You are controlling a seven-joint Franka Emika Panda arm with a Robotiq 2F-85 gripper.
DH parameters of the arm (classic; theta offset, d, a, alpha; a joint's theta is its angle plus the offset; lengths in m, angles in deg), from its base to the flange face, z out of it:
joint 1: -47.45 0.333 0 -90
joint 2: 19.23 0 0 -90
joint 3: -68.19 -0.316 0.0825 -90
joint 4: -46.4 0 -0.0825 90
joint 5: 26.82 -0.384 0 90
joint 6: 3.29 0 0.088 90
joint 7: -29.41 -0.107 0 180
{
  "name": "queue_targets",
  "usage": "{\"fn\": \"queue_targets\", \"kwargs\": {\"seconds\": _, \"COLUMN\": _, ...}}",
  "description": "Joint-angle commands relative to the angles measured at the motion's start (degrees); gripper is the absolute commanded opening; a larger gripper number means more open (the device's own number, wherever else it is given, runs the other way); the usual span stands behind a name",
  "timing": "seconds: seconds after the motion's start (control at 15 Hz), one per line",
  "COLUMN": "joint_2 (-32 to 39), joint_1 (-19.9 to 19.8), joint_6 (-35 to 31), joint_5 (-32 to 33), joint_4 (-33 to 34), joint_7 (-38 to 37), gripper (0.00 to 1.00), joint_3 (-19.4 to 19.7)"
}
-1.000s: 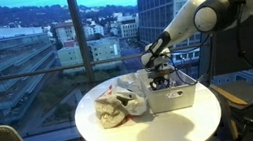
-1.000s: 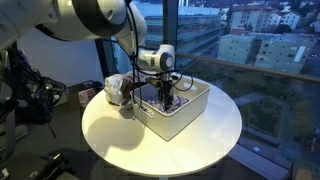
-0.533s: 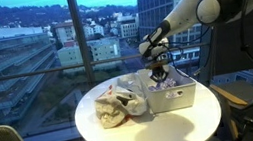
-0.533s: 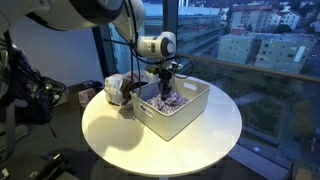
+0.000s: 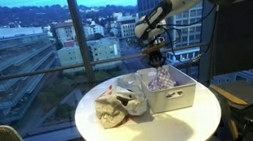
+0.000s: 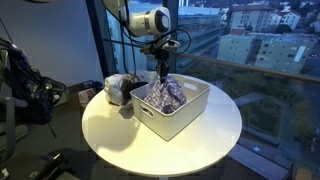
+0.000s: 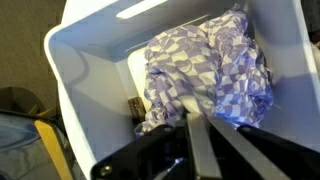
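Observation:
My gripper hangs above a white plastic bin on the round white table. It is shut on a purple and white checked cloth, pinched at its top. The cloth hangs in a peak from the jaws, and its lower part still lies inside the bin. In the wrist view the two fingers stand pressed together with the gripper at the cloth, and the bin's white wall lies behind it.
A heap of crumpled white plastic bags lies on the table beside the bin. Large windows stand right behind the table. A dark chair with gear stands by the table's edge.
The gripper was down inside the bin with its jaws apart. It has since shut on the checked cloth and risen, drawing the cloth up into a hanging peak.

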Motion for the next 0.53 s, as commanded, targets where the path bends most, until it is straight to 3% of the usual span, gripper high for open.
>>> {"fn": "queue_targets", "kwargs": {"seconds": 0.0, "joint_2": -11.12, "joint_1": 3.59, "joint_6": -3.59, "joint_5": 5.02, "joint_4": -10.97, "joint_7": -2.75, "gripper": 0.01, "joint_3": 0.94}}
{"fn": "queue_targets", "kwargs": {"seconds": 0.47, "joint_2": -27.53, "joint_1": 6.88, "joint_6": -9.72, "joint_5": 16.22, "joint_4": -22.16, "joint_7": -8.57, "gripper": 0.01, "joint_3": -0.79}}
